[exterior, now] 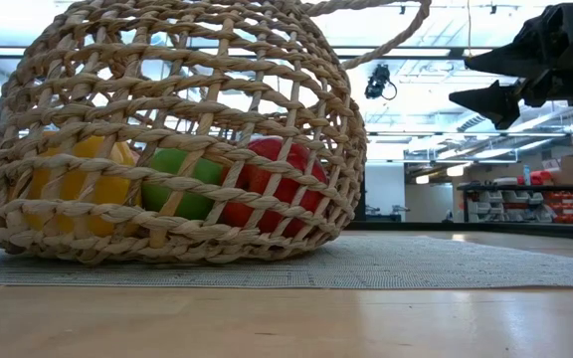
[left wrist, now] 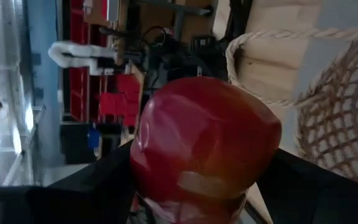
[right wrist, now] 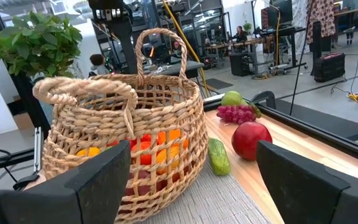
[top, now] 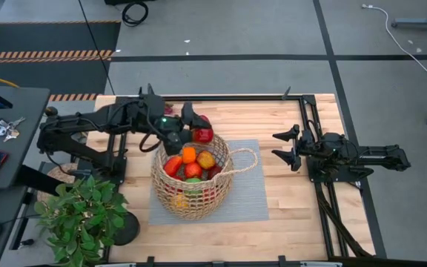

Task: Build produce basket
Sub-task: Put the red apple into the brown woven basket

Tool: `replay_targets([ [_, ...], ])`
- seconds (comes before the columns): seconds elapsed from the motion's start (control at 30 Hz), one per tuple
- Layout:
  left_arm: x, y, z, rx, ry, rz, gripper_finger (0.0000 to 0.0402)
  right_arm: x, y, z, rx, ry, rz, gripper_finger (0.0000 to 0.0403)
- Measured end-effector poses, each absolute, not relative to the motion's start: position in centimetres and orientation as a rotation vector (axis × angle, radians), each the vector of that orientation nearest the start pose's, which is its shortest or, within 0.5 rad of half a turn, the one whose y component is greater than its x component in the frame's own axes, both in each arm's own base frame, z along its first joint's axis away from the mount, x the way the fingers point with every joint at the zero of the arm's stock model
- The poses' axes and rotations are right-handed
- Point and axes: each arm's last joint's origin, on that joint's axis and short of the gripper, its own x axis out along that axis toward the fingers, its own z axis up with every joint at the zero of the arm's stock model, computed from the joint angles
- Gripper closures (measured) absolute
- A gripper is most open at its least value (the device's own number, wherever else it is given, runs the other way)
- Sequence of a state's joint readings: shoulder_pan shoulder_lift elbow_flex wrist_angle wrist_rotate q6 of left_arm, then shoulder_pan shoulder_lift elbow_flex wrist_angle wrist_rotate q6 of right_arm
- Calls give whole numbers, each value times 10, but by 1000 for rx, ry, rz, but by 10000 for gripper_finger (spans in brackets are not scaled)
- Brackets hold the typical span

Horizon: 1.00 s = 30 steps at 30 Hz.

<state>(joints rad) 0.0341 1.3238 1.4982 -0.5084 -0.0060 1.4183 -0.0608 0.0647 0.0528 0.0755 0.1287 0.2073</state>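
The woven basket (top: 191, 179) stands by its base on a grey mat (top: 252, 194) at mid-table and holds several pieces of produce, orange, red, yellow and green (exterior: 177, 179). My left gripper (top: 201, 134) hangs over the basket's far rim, shut on a red fruit (left wrist: 204, 137). On the table beyond the basket lie a red apple (right wrist: 251, 140), a green cucumber (right wrist: 218, 155), purple grapes (right wrist: 235, 114) and a green pear (right wrist: 232, 98). My right gripper (top: 276, 145) waits open at the table's right, pointing at the basket. My left gripper pinches the red fruit between its two fingers, which lie on opposite sides (left wrist: 143, 163) of it. It reaches in from the table's left, slanting slightly down. The fruit is lifted clear, above the basket's far rim.
A leafy potted plant (top: 80, 215) stands at the table's near left corner. A side desk with keys (top: 4, 130) is beyond the left edge. Bare wood lies between the mat and my right arm (top: 347, 157). One loop handle (top: 245, 162) of the basket sticks out toward the right.
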Motion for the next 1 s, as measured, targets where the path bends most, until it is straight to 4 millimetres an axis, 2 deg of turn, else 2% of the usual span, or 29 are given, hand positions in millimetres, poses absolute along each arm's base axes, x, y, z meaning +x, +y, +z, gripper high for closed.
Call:
replay_targets([
  [0.2, 282, 10, 426, 1395, 314, -211, 115, 98, -10, 184, 209, -85, -182, 54],
  [0.33, 282, 10, 426, 1267, 321, -192, 115, 98, -10, 184, 209, -85, -182, 54],
  [0.5, 283, 8, 427, 1009, 281, -211, 115, 98, -10, 184, 209, -85, -182, 54],
  [0.87, 284, 8, 443, 457, 56, -432, 115, 98, -10, 184, 209, -86, -182, 54],
  [1.0, 284, 10, 447, 221, 60, -444, 115, 98, -10, 184, 209, -86, -182, 54],
])
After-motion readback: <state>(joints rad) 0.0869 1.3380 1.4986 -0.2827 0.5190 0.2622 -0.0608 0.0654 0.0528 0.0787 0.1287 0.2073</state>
